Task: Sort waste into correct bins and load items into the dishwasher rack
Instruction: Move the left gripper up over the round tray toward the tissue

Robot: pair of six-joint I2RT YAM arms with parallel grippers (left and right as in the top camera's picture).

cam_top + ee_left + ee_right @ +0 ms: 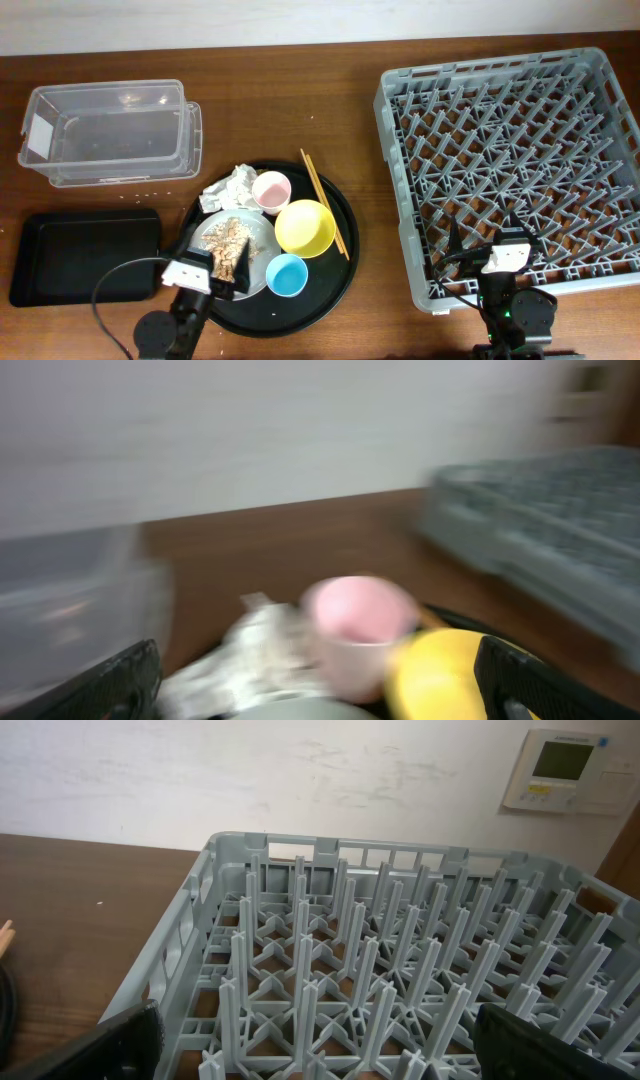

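On the round black tray, near its centre: yellow bowl, upright. Just up and left of that, toward the tray's far side: small pink cup, mouth up, hard against the crumpled white napkin at the tray's far-left rim; contact between the two not clear. Toward the tray's near side: light-blue cup, upright, just beside the bowl. In the tray's left half: pale round plate, heaped with beige food scraps. Along the tray's right side: thin wooden chopsticks, laid slantwise past the bowl, with far tips poking beyond the rim.

Off the tray, up and to its left: clear plastic tub, with a white label on its left end. Directly left of the tray, just beside it without touching: shallow black rectangular tray. Well to the tray's right: grey dishwasher rack.

At the tray's near-left rim, over the plate's edge: left gripper, with fingers spread wide, pinching nothing. Blurred wrist view, yet pink cup, napkin and bowl recognisable ahead of it. Far right of the tray, at the rack's near edge: right gripper, likewise spread, with nothing between the fingers.
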